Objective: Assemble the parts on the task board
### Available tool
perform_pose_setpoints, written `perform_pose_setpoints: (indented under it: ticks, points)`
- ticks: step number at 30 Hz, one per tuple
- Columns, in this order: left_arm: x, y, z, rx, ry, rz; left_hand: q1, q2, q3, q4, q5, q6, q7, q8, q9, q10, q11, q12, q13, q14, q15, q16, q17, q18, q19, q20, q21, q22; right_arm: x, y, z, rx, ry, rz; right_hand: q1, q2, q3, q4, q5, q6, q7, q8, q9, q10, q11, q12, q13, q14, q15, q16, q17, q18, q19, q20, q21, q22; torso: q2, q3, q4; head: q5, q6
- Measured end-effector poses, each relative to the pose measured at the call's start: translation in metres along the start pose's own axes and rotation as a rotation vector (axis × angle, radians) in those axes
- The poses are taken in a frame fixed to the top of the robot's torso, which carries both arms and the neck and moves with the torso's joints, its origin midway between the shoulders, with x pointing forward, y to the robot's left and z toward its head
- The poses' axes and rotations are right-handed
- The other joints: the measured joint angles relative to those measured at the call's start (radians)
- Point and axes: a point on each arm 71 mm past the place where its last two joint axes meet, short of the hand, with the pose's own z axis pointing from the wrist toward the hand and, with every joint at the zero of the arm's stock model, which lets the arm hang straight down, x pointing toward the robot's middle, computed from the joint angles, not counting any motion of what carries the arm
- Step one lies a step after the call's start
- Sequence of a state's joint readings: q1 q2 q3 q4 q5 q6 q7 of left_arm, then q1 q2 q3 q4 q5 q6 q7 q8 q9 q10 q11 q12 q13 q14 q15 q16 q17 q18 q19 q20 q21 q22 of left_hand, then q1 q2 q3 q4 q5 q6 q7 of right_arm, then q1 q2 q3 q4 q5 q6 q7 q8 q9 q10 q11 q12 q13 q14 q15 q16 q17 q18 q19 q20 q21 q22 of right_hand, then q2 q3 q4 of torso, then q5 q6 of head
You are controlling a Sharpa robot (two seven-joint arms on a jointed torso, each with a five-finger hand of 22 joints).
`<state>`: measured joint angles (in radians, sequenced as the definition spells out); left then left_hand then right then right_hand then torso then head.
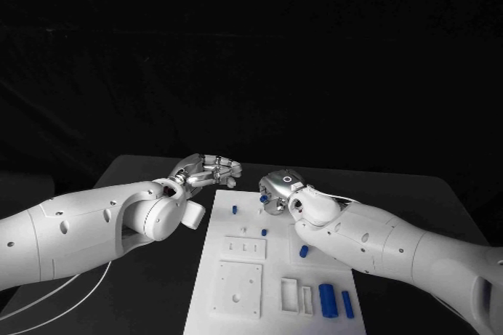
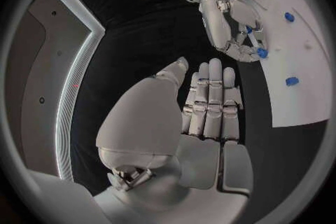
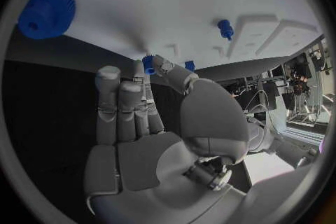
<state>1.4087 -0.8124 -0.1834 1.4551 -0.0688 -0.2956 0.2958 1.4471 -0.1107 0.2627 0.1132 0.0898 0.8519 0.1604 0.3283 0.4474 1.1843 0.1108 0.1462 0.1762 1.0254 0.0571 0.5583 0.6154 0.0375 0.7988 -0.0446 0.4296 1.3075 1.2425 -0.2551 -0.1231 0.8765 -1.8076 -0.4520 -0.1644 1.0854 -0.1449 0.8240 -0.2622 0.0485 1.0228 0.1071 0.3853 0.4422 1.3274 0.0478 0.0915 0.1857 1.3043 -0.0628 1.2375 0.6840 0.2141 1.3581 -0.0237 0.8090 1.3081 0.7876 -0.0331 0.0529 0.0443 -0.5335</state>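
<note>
Left hand [image 1: 208, 169] hovers off the task board's [image 1: 275, 317] far left corner, above the black table [image 1: 142, 168]; its fingers lie straight and side by side, holding nothing. Right hand [image 1: 279, 190] sits at the board's far edge, fingertips [image 3: 150, 63] touching a small blue part [image 2: 262, 52] there; whether they grip it cannot be told. Blue gears [image 1: 304, 251] stand mid-board. Two blue cylinders [image 1: 328, 300] lie by the near right corner.

Matt white task board [image 1: 239, 277], blue plastic parts [image 1: 328, 300], some toothed, matt black table [image 1: 142, 171].
</note>
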Motion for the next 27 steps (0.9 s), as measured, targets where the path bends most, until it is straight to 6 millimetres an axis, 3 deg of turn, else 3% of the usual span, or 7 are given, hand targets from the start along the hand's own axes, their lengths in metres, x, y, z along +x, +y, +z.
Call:
perform_pose_setpoints:
  ticks: [22, 24, 27]
  points:
    - [0.0028, -0.004, 0.0025, 0.007, 0.007, 0.006, 0.0, 0.0, 0.002, -0.002, 0.0, 0.0, 0.0, -0.004, 0.0, 0.0, 0.0, -0.004, 0.0, 0.0, 0.0, 0.0, -0.001, 0.0, 0.0, 0.0, 0.0, 0.0, 0.0001, 0.0015, 0.0019, 0.005, 0.005, 0.004, 0.0, 0.0, 0.0, 0.0, 0.0, -0.003, 0.001, 0.003, -0.001, -0.002, -0.002, -0.008, 0.004, 0.0, 0.0, 0.001, -0.003, 0.0, 0.003, -0.003, 0.004, 0.0, 0.001, -0.0018, -0.0018, 0.002, 0.0]
    - [0.0029, -0.0046, 0.0027, 0.008, 0.007, 0.007, 0.0, 0.0, 0.002, -0.002, 0.0, 0.0, 0.0, -0.004, 0.0, 0.0, 0.0, -0.004, 0.0, 0.0, 0.0, 0.0, -0.001, 0.0, 0.0, 0.0, 0.0, 0.0, 0.0001, 0.0016, 0.002, 0.007, 0.005, 0.009, 0.004, -0.006, -0.002, -0.001, 0.0, -0.003, 0.004, 0.003, -0.001, -0.002, -0.001, -0.012, 0.003, 0.0, 0.0, 0.001, -0.005, 0.0, 0.003, -0.004, 0.004, 0.0, 0.001, -0.0017, -0.0027, 0.003, 0.0]
    - [0.0031, -0.0052, 0.0027, 0.009, 0.008, 0.007, 0.0, 0.0, 0.002, -0.002, 0.0, 0.0, 0.0, -0.004, 0.0, 0.0, 0.0, -0.004, 0.0, 0.0, 0.0, 0.0, -0.001, 0.0, 0.0, 0.0, 0.0, 0.0, 0.0006, 0.0007, 0.0019, 0.011, 0.006, 0.016, -0.019, -0.03, -0.03, 0.004, 0.006, -0.04, 0.024, -0.021, -0.005, -0.038, 0.013, -0.027, -0.006, -0.008, 0.009, 0.001, -0.012, 0.0, -0.001, -0.007, 0.004, 0.0, 0.001, -0.0017, -0.0033, 0.004, 0.0]
